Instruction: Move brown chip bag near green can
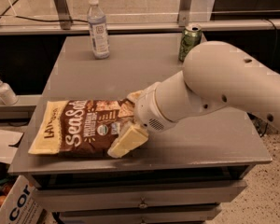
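The brown chip bag lies flat at the front left of the grey table, with its "Sea Salt" lettering facing up. My gripper is low over the bag's right end. One cream finger sits at the bag's front edge and the other shows at its back edge, so the jaws are spread and straddle the bag's end. The big white arm comes in from the right. The green can stands upright at the table's far right, well apart from the bag.
A clear plastic bottle with a white cap stands at the table's far left-centre. A soap dispenser stands on a lower ledge at the left. A cardboard box is on the floor at the front left. Drawers run under the table's front edge.
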Tool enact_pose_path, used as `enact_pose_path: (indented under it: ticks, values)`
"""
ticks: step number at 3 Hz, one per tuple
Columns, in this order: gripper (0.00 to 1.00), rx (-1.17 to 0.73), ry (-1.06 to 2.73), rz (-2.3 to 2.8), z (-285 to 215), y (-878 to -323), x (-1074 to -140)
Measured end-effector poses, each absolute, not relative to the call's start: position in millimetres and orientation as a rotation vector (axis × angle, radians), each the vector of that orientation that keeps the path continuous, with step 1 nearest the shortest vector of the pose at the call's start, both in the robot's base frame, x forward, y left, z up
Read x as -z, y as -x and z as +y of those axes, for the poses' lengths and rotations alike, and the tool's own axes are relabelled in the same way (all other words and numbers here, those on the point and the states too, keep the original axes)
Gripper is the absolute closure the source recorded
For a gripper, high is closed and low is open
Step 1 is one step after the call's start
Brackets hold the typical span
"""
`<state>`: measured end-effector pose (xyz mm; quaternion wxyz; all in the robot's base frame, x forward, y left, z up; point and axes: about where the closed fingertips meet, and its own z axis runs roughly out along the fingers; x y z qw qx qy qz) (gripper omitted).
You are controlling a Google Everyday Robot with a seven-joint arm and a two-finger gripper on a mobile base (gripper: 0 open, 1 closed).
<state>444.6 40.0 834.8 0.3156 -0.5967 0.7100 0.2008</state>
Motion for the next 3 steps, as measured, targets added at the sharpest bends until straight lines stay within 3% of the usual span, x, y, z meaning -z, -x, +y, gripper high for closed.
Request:
enact_pose_path:
  ticks: [1,3]
  values:
    - [0.41,-0.534,1.544,1.890,36,-445,-833]
    - [0.88,-0.424,1.405,1.953,-21,-466,-855]
